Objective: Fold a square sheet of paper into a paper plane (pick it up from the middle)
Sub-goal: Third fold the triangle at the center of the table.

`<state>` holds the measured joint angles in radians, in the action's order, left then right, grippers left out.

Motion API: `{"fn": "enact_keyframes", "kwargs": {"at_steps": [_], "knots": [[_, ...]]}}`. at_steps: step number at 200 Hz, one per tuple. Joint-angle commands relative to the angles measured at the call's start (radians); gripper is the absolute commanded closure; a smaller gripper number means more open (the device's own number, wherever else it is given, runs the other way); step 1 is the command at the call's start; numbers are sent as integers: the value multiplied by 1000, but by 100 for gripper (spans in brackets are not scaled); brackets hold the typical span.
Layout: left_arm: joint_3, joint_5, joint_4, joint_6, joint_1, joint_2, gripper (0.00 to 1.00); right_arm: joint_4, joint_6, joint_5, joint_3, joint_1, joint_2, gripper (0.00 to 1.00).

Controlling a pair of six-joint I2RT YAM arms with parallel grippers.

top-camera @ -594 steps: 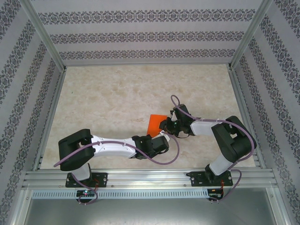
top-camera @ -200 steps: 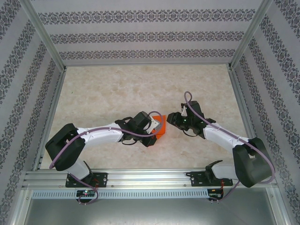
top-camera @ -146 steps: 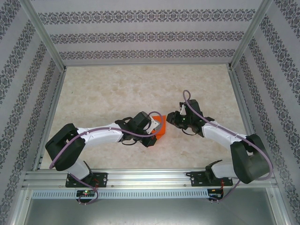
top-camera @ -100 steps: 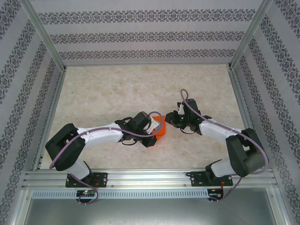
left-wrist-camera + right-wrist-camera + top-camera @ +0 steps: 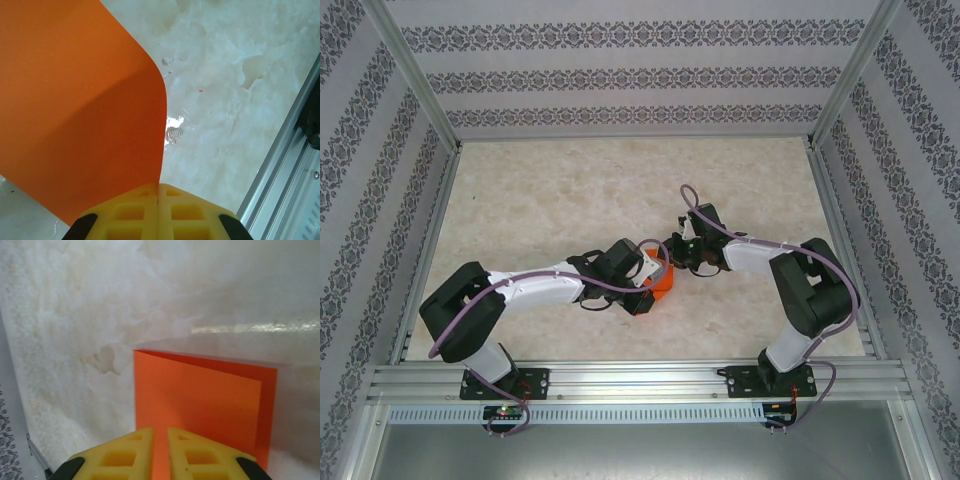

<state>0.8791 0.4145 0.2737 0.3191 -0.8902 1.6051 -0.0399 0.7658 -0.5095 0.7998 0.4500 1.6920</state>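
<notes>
Two arms: both reach in over the marbled table [image 5: 560,200] and meet just right of its middle, well forward of the patterned back wall [image 5: 640,75].
Left gripper [image 5: 159,187]: the yellow pads are pressed flat together and clamped on the lower edge of the square sheet of paper [image 5: 75,100]; no gap shows between them.
Sheet, left wrist view: bright orange; it rises from the pads up and to the left, bowed in a soft curve, with one rounded outer edge standing against the pale table.
Right gripper [image 5: 160,432]: the two yellow pads stand almost together with a thin slit between them. Orange shows in that slit, but I cannot tell whether the pads pinch the paper or only straddle its edge.
Sheet, right wrist view: folded over on itself, the nearer layer a little narrower than the one behind, so a strip of the back layer shows along the right side and the top; the top edge slopes slightly.
Sheet, top view: a small orange patch between the two gripper heads, just beside the left one and below the right one.
Plane: no pointed dart shape yet, only the folded sheet.
Nearby: an aluminium rail [image 5: 285,165] runs along the table edge at the right of the left wrist view.
</notes>
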Motion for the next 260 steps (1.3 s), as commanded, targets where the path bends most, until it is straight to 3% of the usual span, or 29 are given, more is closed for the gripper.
{"fn": "enact_keyframes", "kwargs": {"at_steps": [1, 95, 260], "knots": [[-4, 46, -24, -20, 30, 20, 100, -18, -50, 7, 32, 6, 35, 85], [-11, 130, -43, -8, 124, 74, 98, -124, -131, 59, 50, 10, 66, 86], [0, 32, -9, -64, 146, 111, 95, -126, -126, 70, 48, 19, 84, 85]]}}
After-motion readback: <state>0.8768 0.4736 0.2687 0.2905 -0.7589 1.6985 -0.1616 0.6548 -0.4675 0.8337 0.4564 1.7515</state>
